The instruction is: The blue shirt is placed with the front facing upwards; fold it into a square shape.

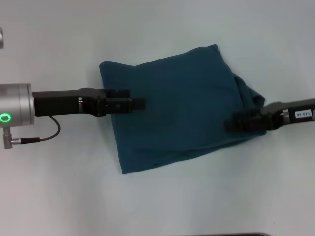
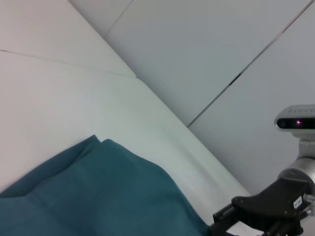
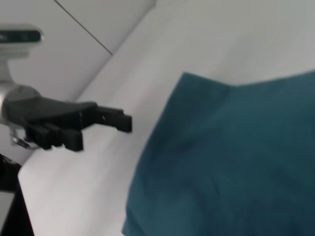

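The blue shirt [image 1: 177, 110] lies on the white table [image 1: 162, 206] as a folded, roughly square teal bundle, with a bunched fold at its right side. No lettering or collar shows. My left gripper [image 1: 140, 103] reaches in from the left and sits over the shirt's left edge; the right wrist view shows it [image 3: 125, 123] above the table beside the cloth [image 3: 231, 157]. From the right, my right gripper [image 1: 230, 124] sits over the shirt's right edge, and the left wrist view shows it [image 2: 219, 219] just past the cloth [image 2: 98, 191].
The left arm's silver wrist with a green ring light [image 1: 6, 117] and a grey cable [image 1: 49, 135] is at the left edge. A dark edge [image 1: 231, 234] marks the table's near side. The other arm's wrist camera [image 2: 295, 122] shows in both wrist views.
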Controlling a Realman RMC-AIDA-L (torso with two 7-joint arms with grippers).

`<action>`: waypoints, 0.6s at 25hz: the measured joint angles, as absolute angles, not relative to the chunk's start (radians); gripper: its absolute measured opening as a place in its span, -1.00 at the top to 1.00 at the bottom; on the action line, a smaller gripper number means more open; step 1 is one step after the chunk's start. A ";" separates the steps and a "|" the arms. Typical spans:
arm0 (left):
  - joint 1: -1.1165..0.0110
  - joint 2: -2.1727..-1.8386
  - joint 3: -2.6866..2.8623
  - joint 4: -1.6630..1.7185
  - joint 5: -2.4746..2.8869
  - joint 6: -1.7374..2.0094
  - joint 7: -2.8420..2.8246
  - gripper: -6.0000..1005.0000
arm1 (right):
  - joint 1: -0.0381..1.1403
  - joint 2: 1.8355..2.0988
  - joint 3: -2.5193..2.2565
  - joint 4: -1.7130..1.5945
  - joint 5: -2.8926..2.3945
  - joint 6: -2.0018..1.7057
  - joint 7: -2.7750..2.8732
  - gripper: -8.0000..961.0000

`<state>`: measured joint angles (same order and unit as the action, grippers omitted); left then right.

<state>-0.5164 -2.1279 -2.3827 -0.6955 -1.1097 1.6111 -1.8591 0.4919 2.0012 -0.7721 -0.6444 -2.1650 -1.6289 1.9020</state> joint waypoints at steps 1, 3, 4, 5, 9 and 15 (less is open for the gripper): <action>-0.517 -2.128 -2.382 -0.695 -1.108 1.608 -1.859 -0.64 | 0.495 1.999 -0.772 -0.632 -2.183 -1.615 1.902 -0.49; -0.519 -2.131 -2.378 -0.693 -1.106 1.599 -1.859 -0.64 | 0.503 1.998 -0.771 -0.613 -2.221 -1.586 1.906 -0.49; -0.520 -2.131 -2.378 -0.693 -1.106 1.598 -1.859 -0.64 | 0.507 1.999 -0.769 -0.606 -2.239 -1.570 1.910 -0.49; -0.520 -2.132 -2.377 -0.692 -1.106 1.598 -1.859 -0.64 | 0.510 2.001 -0.767 -0.602 -2.253 -1.558 1.912 -0.49; -0.521 -2.130 -2.378 -0.692 -1.105 1.597 -1.861 -0.64 | 0.513 2.003 -0.750 -0.605 -2.253 -1.564 1.907 -0.49; -0.516 -2.122 -2.385 -0.702 -1.104 1.605 -1.860 -0.64 | 0.506 1.971 -0.664 -0.611 -2.202 -1.639 1.868 -0.50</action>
